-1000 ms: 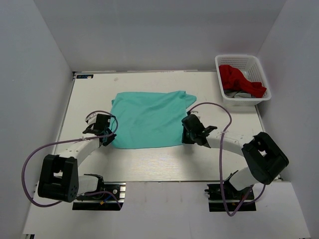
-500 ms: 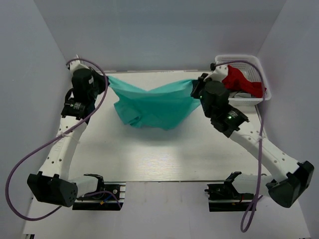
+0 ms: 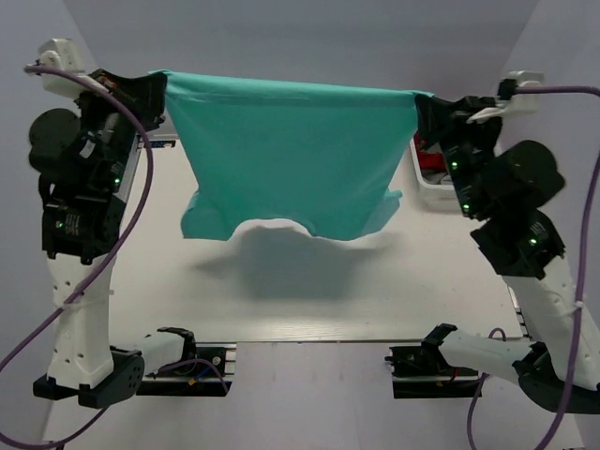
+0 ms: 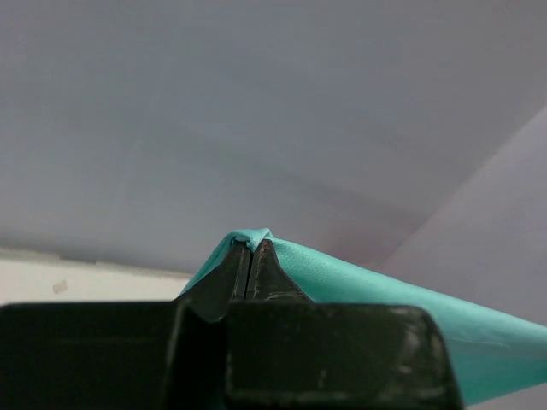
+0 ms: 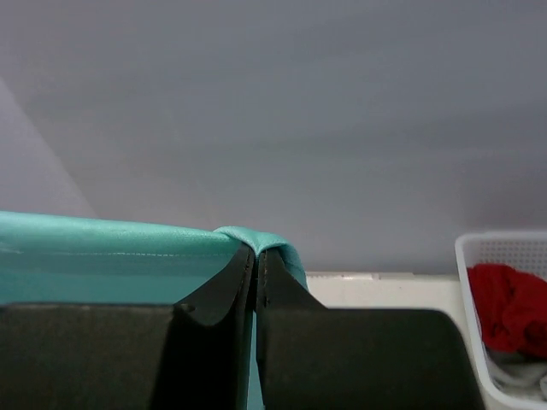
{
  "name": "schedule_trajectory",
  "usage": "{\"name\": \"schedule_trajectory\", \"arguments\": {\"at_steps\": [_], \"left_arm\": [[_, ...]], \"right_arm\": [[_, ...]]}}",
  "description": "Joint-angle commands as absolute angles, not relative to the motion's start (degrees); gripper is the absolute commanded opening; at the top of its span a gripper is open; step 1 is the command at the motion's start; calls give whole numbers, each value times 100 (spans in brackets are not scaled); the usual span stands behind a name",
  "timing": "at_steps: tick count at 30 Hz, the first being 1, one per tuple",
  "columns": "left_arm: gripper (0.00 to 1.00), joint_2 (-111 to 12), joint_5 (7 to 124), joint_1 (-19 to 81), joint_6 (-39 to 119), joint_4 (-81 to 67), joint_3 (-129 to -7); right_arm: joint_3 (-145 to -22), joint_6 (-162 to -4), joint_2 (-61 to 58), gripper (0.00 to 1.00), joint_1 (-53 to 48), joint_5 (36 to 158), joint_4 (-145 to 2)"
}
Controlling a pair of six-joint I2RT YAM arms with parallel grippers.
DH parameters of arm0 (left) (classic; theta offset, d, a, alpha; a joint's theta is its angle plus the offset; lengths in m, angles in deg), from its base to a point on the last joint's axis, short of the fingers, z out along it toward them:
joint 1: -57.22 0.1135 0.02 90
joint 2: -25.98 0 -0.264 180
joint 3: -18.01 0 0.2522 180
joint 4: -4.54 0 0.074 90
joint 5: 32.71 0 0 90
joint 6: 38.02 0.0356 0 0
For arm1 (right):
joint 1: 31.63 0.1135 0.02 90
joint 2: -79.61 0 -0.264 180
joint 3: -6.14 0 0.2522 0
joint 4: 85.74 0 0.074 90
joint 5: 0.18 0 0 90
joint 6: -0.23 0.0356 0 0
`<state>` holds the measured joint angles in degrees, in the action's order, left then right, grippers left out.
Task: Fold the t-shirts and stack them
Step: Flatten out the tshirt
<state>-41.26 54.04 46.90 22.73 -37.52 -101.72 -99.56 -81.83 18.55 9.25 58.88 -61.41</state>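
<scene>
Your view, colours only:
- teal-green t-shirt (image 3: 291, 159): plain, one shade throughout.
- red t-shirt (image 5: 504, 307): plain bright red, inside basket (image 5: 504, 240).
- basket: white, lattice pattern.
- left end effector (image 4: 252, 248), right end effector (image 5: 256, 254): black.
- cable (image 3: 572, 90): purple.
- desk (image 3: 375, 300): white.

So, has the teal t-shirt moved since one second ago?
Yes. The teal t-shirt lay flat on the table; now it hangs stretched above it, lifted by the left gripper and right gripper at its top corners.
</scene>
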Motion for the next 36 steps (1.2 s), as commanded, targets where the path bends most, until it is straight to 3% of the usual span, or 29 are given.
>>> {"name": "schedule_trajectory", "arguments": {"at_steps": [1, 16, 29, 36], "left_arm": [[0, -3854, 5737, 4677, 2518, -4033, -10753], [0, -3291, 6634, 4738, 2632, -4500, -11809], [0, -4678, 5817, 4738, 2632, -4447, -11642], [0, -5302, 5255, 4791, 2685, -3718, -10220]], "right_arm": [[-10577, -8441, 2151, 0, 932, 6397, -5907], [-11177, -8213, 2828, 0, 906, 8235, -5247], [-10791, -8704, 1467, 0, 898, 5872, -6213], [-9973, -9197, 343, 0, 696, 4842, -7418]]}}
